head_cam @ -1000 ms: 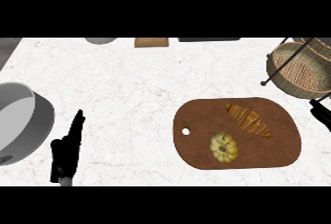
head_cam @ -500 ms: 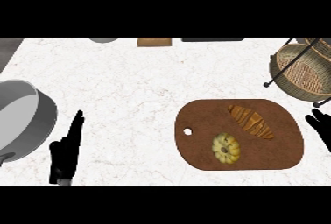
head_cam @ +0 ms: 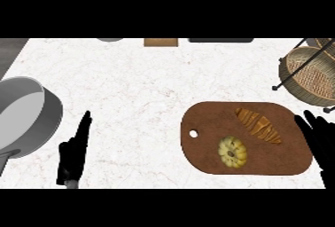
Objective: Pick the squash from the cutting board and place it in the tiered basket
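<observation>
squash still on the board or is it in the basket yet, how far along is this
Nothing is done yet: the squash lies on the cutting board beside a croissant. Neither hand holds anything; the right hand is open at the board's right edge, the left hand rests open on the counter. Grasping, lifting and placing in the tiered basket all remain.

Even, bright light is falling on my counter [head_cam: 150, 84], giving no glare. No visible shadows are hugging the board [head_cam: 209, 164] or pan [head_cam: 39, 119]. My black hands are showing little detail.
</observation>
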Robot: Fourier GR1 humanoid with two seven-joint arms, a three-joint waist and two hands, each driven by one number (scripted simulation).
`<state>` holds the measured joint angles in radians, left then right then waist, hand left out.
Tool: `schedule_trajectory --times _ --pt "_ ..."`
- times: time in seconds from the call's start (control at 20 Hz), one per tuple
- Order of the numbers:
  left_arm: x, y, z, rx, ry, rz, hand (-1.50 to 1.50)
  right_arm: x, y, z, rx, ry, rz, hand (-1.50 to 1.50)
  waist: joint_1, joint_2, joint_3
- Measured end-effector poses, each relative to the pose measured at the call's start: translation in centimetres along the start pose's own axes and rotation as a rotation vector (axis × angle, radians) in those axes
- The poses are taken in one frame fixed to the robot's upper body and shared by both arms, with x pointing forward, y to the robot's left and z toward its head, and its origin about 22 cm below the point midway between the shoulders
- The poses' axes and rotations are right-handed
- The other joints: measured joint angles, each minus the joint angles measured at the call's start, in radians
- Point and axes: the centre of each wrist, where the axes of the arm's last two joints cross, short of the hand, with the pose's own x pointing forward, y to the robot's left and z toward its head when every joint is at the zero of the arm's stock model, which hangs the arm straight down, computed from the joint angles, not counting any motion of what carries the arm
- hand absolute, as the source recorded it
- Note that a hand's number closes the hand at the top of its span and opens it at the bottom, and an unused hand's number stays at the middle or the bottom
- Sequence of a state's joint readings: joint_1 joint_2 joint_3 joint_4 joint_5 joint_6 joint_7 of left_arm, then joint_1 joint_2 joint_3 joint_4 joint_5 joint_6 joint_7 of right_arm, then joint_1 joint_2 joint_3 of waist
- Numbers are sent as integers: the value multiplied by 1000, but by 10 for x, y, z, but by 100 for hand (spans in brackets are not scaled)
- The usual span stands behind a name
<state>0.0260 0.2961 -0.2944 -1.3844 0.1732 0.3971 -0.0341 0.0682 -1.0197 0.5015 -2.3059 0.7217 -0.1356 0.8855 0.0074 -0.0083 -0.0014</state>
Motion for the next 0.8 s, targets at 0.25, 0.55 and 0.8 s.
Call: schedule_trajectory --times 0.25,0.55,0.8 --pt "2 -3 1 -12 3 2 0 21 17 6 -19 31 156 -150 11 2 0" --pt "4 -1 -2 -16 15 9 0 62 53 10 -19 1 205 -150 10 4 2" --pt "3 -3 0 -5 14 10 0 97 79 9 -2 -20 206 -150 4 4 4"
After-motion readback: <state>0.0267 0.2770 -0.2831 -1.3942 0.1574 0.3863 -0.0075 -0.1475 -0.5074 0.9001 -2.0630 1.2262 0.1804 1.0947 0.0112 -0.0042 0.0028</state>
